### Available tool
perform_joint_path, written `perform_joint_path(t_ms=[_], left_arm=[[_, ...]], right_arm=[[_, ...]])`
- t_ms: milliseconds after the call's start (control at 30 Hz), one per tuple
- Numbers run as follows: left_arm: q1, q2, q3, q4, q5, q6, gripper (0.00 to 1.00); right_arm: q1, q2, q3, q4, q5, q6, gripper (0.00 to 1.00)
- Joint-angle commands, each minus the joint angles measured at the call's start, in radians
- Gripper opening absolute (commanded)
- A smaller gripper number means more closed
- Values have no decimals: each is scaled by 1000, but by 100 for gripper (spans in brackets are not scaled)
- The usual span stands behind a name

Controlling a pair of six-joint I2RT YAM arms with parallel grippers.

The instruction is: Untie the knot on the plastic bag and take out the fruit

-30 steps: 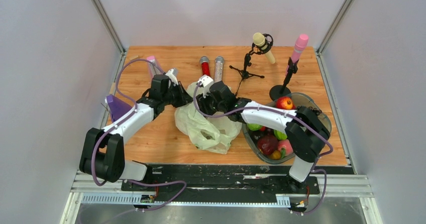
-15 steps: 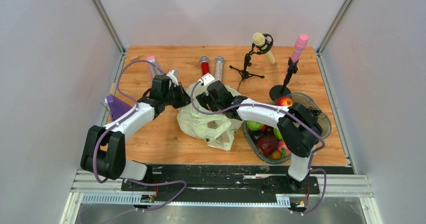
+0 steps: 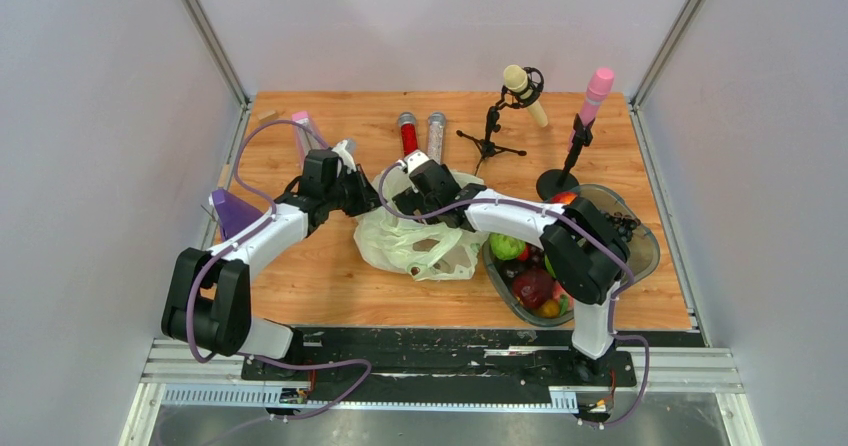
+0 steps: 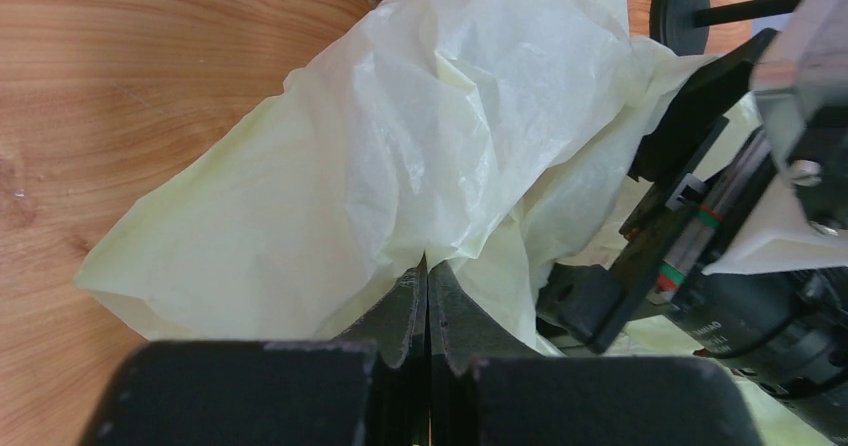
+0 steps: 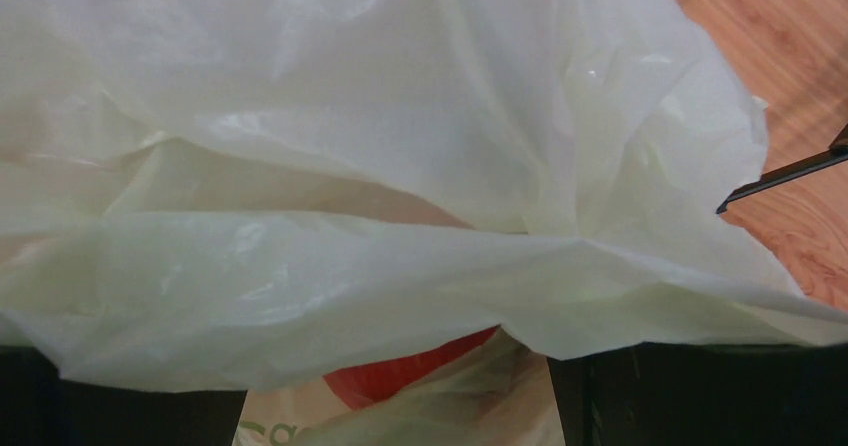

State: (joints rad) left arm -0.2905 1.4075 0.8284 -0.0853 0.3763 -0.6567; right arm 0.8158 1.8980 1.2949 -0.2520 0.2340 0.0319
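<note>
The pale yellow-green plastic bag (image 3: 425,251) lies crumpled mid-table. Its knot does not show. My left gripper (image 3: 366,199) is shut on a fold of the bag's left edge (image 4: 427,266). My right gripper (image 3: 408,202) hovers over the bag's back part, its jaws standing wide open. In the right wrist view the bag (image 5: 400,166) fills the frame, draped across the dark fingers (image 5: 700,396). A red surface (image 5: 400,371) shows through a gap in the film. Whether it is fruit I cannot tell. A light green fruit (image 3: 508,247) and a dark red one (image 3: 532,286) lie in the bowl.
A clear bowl (image 3: 645,246) of mixed toy fruit stands right of the bag, under the right forearm. Two microphones on stands (image 3: 523,84) (image 3: 597,91) and two upright tubes (image 3: 408,131) are behind. A purple object (image 3: 230,214) lies at the left edge.
My right gripper has opened wide and come down lower over the bag. The bag has bunched up, its near end drawn back from the front edge. The left gripper stays shut on the bag.
</note>
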Motion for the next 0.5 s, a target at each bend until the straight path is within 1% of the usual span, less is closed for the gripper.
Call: perform_joint_path(t_ms=[0,100,267,367,467], left_arm=[[11,-3,6,23,14,-1,0],[12,-5,5,23,14,0,0],[15,-11,3,19,16,2,0],[18,-14,2,13,16,7,0],[22,-15,-2,11,16,8,0]], right_arm=[[-7,27,44,-86,-21,44,100],[-10,26,37,-86,-45,66,100],[-12,19,33,-87,-80,77,94],[-13,5,21,-91,-110,82,100],[-13,9,19,-114,-144,84,100]])
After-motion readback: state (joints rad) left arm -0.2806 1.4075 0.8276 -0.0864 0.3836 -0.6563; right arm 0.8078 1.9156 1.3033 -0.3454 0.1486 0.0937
